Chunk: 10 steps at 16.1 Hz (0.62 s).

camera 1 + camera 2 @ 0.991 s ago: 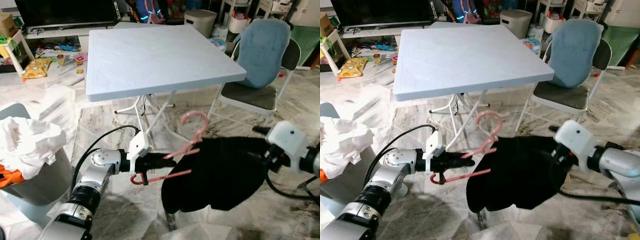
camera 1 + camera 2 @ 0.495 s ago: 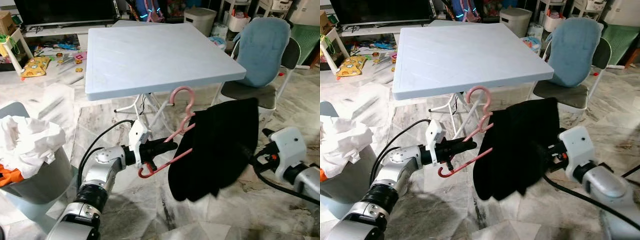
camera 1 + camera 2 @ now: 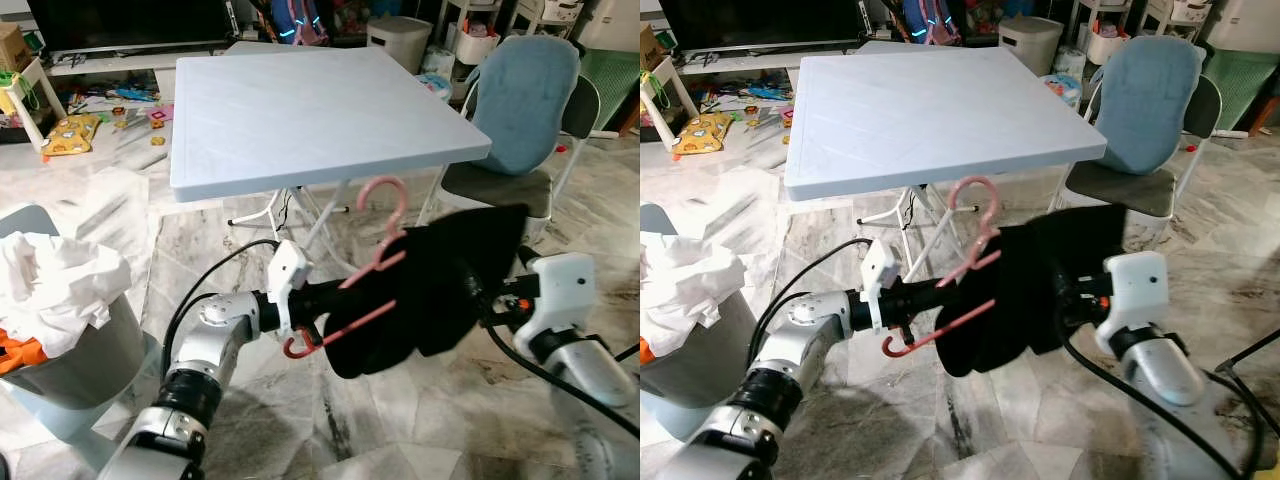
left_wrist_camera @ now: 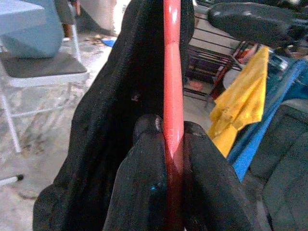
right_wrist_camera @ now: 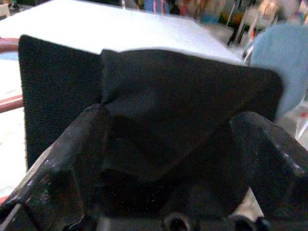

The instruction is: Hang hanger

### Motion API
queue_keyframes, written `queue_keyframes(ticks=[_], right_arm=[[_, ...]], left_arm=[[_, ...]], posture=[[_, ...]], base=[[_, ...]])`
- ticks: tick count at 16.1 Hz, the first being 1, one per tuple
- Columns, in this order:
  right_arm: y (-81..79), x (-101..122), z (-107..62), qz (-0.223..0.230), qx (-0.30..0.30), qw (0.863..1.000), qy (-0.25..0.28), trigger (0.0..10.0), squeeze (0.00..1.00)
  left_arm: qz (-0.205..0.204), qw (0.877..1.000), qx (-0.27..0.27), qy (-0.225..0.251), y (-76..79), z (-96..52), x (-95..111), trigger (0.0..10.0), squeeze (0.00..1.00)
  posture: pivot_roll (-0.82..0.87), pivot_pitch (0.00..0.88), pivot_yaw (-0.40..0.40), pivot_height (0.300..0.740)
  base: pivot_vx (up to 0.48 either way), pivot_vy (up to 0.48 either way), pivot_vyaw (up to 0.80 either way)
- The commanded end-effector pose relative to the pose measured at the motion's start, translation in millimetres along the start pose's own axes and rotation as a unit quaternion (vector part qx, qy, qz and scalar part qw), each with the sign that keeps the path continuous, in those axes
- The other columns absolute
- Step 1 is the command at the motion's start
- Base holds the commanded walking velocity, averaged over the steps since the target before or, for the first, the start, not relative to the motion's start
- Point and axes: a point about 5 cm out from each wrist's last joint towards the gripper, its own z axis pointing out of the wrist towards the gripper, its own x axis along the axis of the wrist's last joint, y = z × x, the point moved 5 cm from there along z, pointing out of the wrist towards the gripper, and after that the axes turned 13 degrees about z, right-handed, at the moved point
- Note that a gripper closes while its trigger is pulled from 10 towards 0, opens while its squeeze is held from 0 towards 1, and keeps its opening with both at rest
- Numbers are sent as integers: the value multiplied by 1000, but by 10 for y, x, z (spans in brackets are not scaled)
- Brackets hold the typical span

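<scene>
A pink plastic hanger (image 3: pixel 352 317) is held near its lower bar by my left gripper (image 3: pixel 335 292), which is shut on it; its hook (image 3: pixel 386 196) points up just below the table edge. A black garment (image 3: pixel 430 300) hangs bunched over the hanger's far end. My right gripper (image 3: pixel 480 296) reaches in from the right, its tips buried in the cloth. In the right wrist view its fingers (image 5: pixel 62 168) stand wide apart with black cloth (image 5: pixel 183 115) spread between them. The left wrist view shows the hanger bar (image 4: pixel 173 96) pinched between both pads, the garment (image 4: pixel 110 120) beside it.
A light blue folding table (image 3: pixel 300 110) stands just beyond the hanger, its white legs (image 3: pixel 300 215) behind my left arm. A chair with a blue cover (image 3: pixel 525 110) is at the right. A grey bin with white cloths (image 3: pixel 60 290) sits at the left. Toys litter the far-left floor.
The garment has been lifted higher than at first. My right gripper moved in closer to the hanger. The hanger shifted slightly right in my left gripper.
</scene>
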Motion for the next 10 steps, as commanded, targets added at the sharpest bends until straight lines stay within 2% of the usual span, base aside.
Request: queue_keyframes(ticks=[1, 2, 3, 7, 9, 10], right_arm=[[-112, 16, 18, 3, 26, 1000, -3, 10000, 0], [-144, -35, 19, 31, 32, 999, -12, 10000, 0], [-155, -47, 17, 34, 32, 999, -15, 10000, 0], [-208, -236, 8, -1, 51, 997, -63, 10000, 0], [-233, -338, 23, -4, 47, 996, -82, 10000, 0], [-257, -424, 42, -22, 45, 994, -96, 9059, 0]], left_arm=[[19, 999, -19, 21, 43, 45, 133, 0, 0], [20, 999, -21, 21, 57, 45, 132, 0, 0], [20, 999, -20, 21, 60, 45, 132, 0, 0], [23, 999, -21, 22, 50, 33, 162, 0, 0], [23, 999, -31, 31, 81, 63, 221, 0, 0], [22, 998, -41, 36, 116, 82, 252, 0, 0]], posture=[[-50, 0, -29, 740], [-46, 0, -31, 740], [-43, 0, -32, 740], [-41, 0, -35, 740], [-43, 0, -33, 740], [-43, 0, -31, 740]], base=[[0, 0, 0], [0, 0, 0], [0, 0, 0], [0, 0, 0], [0, 0, 0], [0, 0, 0]])
